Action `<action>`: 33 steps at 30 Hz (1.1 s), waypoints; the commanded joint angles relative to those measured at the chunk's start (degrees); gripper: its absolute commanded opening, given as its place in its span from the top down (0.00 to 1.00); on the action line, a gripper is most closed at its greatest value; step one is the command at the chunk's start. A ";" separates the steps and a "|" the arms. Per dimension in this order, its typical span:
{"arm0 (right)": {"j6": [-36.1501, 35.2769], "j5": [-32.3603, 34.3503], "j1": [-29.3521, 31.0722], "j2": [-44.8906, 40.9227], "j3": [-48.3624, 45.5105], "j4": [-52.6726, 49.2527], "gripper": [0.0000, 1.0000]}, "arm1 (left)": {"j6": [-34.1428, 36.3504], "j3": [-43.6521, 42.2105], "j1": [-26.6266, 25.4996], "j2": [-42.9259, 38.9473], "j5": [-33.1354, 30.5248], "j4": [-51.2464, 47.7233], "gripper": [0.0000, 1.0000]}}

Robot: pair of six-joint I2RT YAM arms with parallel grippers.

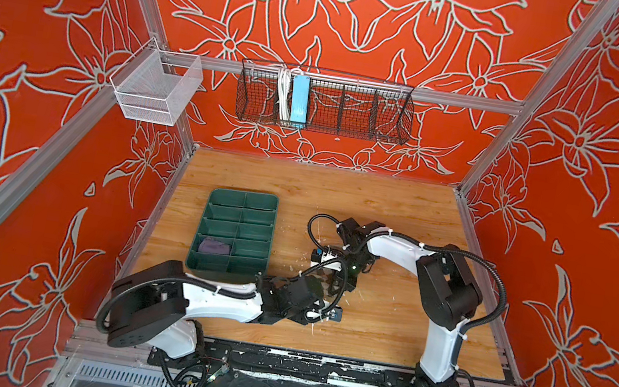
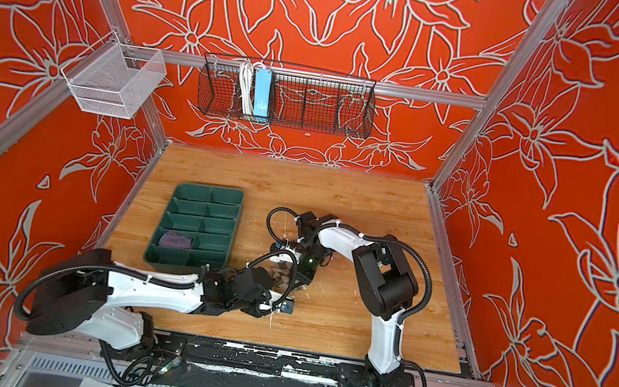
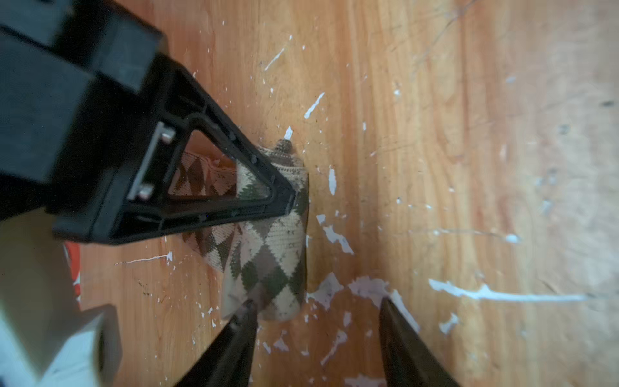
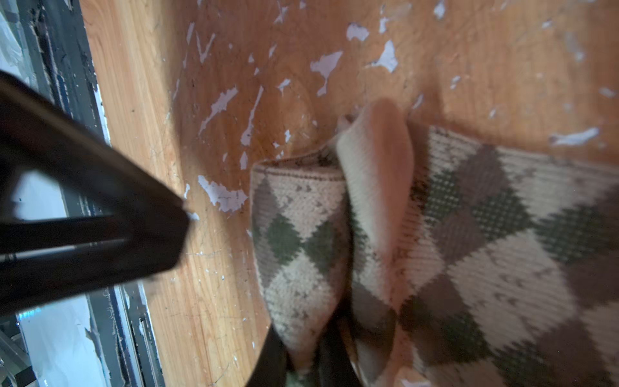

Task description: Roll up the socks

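Argyle sock (image 3: pixel 268 258) mostly arm-hidden from above, right end effector (image 4: pixel 301 362) pinching it, left end effector (image 3: pixel 316 311) released.

The argyle sock (image 4: pixel 469 241), beige with brown and dark green diamonds, lies partly rolled on the wooden bench (image 4: pixel 140 117); its folded end bunches into a loose tube. In both top views the purple sock (image 1: pixel 214 247) sits bundled in a compartment of the green tray (image 1: pixel 234 233), well apart from it.
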 commanded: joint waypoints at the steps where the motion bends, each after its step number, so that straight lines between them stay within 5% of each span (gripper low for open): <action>1: -2.19 0.29 -0.27 1.35 -0.38 -1.23 0.92 | 0.65 2.25 -0.27 4.04 -4.08 6.63 0.47; 9: -2.17 -2.57 -1.13 -3.92 -2.79 0.27 0.92 | -1.94 3.98 -0.11 10.13 -7.93 5.60 0.78; 13: 1.03 -3.84 -2.90 -9.34 -6.40 5.19 0.78 | -3.23 4.35 0.17 8.55 -7.13 0.89 0.91; 19: 7.70 -2.03 -5.57 -20.42 -14.27 15.45 0.59 | -5.56 7.49 3.40 5.96 2.24 -10.94 0.95; 28: 23.82 11.24 -13.33 -43.98 -28.39 35.33 0.53 | -10.21 20.97 11.13 12.39 16.47 -30.01 0.96; 33: 19.89 17.70 -13.43 -63.30 -37.45 43.02 0.47 | -13.03 34.56 15.14 21.73 23.76 -46.09 0.97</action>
